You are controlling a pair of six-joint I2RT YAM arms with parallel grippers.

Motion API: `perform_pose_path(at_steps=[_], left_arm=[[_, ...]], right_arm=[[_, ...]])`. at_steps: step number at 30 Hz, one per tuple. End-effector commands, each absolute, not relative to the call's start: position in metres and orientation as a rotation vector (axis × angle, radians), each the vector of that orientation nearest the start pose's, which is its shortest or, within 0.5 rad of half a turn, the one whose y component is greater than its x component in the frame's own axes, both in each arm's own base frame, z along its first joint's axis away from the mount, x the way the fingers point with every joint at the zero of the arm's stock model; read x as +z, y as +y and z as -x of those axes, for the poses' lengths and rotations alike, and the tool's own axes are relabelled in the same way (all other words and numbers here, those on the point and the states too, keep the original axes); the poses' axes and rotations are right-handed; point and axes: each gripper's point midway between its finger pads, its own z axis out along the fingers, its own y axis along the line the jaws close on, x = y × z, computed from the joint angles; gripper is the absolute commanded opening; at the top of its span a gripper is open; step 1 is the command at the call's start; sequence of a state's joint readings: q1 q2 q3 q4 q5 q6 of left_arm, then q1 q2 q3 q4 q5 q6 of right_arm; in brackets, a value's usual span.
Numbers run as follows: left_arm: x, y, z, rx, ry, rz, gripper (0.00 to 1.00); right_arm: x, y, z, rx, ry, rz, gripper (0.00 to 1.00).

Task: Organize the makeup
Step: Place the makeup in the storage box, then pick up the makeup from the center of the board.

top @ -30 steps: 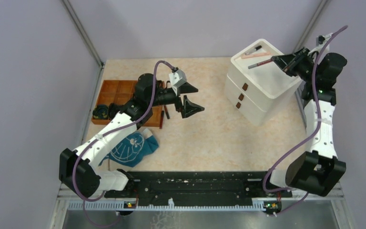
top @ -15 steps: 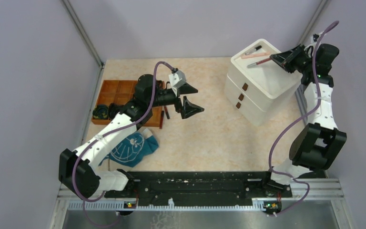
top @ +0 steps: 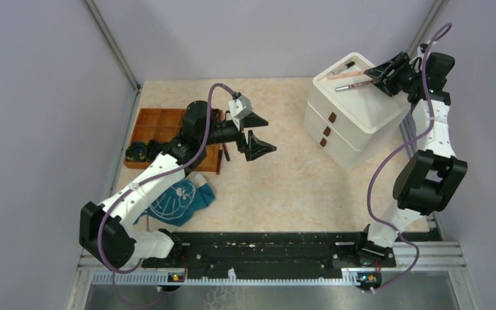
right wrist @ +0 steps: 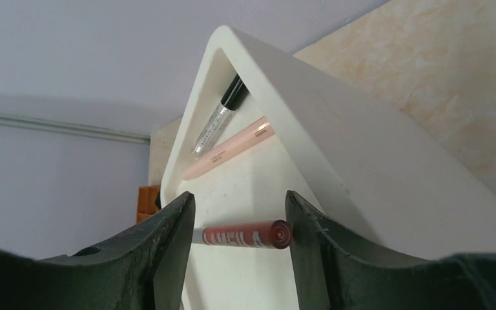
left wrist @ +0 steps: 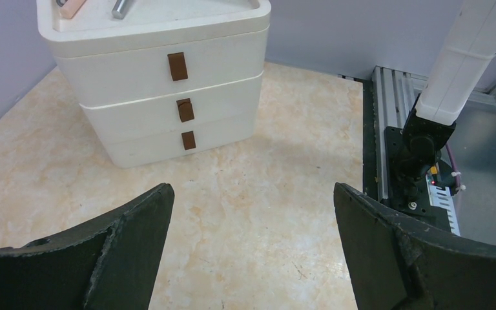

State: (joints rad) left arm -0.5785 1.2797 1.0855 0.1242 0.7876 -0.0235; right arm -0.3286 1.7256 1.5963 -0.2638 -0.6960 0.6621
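Makeup sits in 2 places: 3 pieces lie in the recessed top of the white drawer unit, and other small dark pieces, too small to name, sit in and beside the brown divided tray at the far left of the table.

On the drawer unit's top are a dark red tube, a pink pencil and a clear tube with a black cap. The pencil and the clear tube lie near the raised rim. The red tube lies apart from them, across the gap of the right gripper. Its jaws stand parted, and I judge the tube released, resting on the unit's top.

The left gripper hovers above bare table near the divided tray, jaws spread wide and holding nothing.

These pieces look light, stiff and smooth. Being round, they will likely roll or squirt out of a pinch at the tip. A hold across the middle of the barrel, with the fingers square to its length, looks safest. Moderate pressure should do, as the caps may pop or the thin pencil may snap. The teal cloth is soft and not part of the job.
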Motion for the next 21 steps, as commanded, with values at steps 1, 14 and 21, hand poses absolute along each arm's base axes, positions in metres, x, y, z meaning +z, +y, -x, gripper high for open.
perform_pose_path(at_steps=[1,14,21], left_arm=[[0.339,-0.318,-0.256,-1.074,1.302,-1.058,0.99],[0.336,-0.318,-0.256,-1.075,1.310,-1.063,0.99],[0.334,-0.318,-0.255,-1.079,1.312,-1.066,0.99]], right_arm=[[0.311,-0.032,-0.501,0.847,1.899,-0.465,0.56],[0.311,-0.017,-0.510,0.725,1.949,-0.438,0.79],[0.314,-0.015,-0.510,0.713,1.947,-0.450,0.87]])
